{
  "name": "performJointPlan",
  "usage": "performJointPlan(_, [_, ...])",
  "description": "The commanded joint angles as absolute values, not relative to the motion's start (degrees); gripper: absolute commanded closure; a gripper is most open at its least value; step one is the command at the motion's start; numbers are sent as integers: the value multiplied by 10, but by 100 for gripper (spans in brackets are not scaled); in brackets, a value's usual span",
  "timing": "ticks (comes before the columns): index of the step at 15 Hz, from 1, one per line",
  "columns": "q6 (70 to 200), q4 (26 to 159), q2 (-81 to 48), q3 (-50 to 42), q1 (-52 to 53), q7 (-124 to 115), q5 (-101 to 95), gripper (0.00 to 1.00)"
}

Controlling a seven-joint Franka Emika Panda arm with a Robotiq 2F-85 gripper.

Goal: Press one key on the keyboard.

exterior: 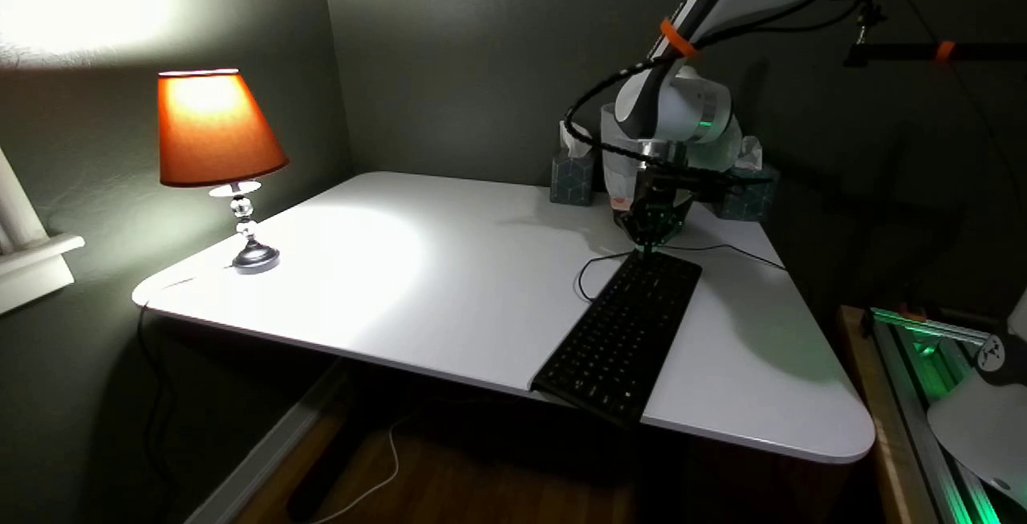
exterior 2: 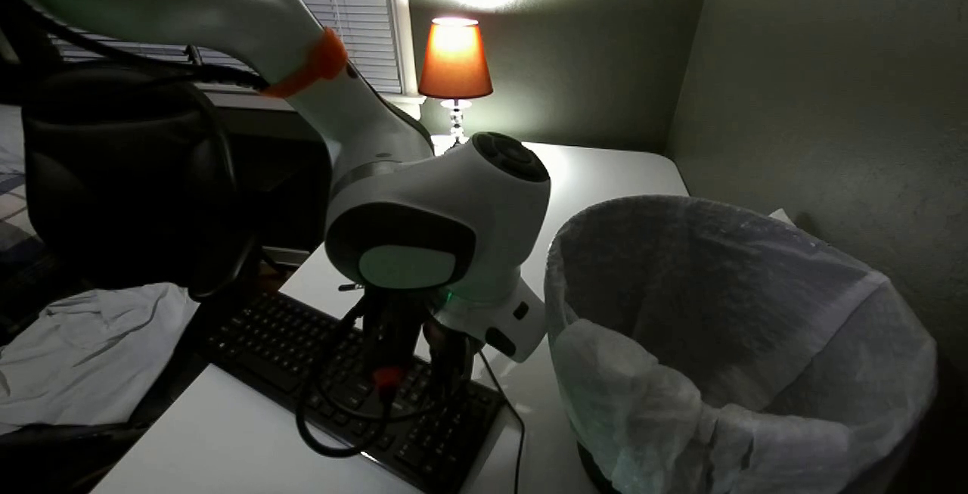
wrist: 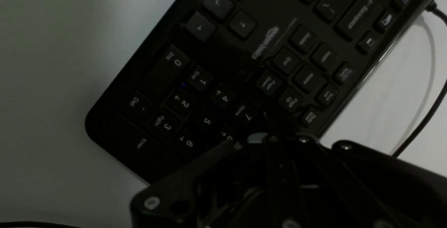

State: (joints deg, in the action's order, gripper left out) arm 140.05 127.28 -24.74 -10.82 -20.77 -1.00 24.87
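Observation:
The long black keyboard (exterior: pixel 622 339) lies on the white desk in both exterior views (exterior 2: pixel 265 350), with one end at or slightly past the desk's edge. The wrist view shows its number pad and arrow-key end (wrist: pixel 241 60) close up. My gripper (exterior: pixel 645 249) points down at the number-pad end, its narrow tip at or just above the keys. In the wrist view the gripper (wrist: pixel 270 137) has its fingers together with nothing seen between them, near the 7 and 9 keys. The fingers cover the keys beneath; I cannot tell whether the tip touches one.
A bin with a white liner (exterior 2: pixel 726 312) stands beside the arm. Tissue boxes (exterior: pixel 571 179) stand at the desk's back (exterior: pixel 746 195). An orange lamp (exterior: pixel 217 135) stands at the desk's far side. A thin dark cable (wrist: pixel 429 116) runs beside the keyboard.

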Motion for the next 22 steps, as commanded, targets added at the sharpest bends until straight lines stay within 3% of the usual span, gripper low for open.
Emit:
performJointPlan(1, [1402, 1279, -245, -114, -203, -23, 239, 100])
performJointPlan(22, [1396, 1273, -248, -112, -205, -23, 241, 100])
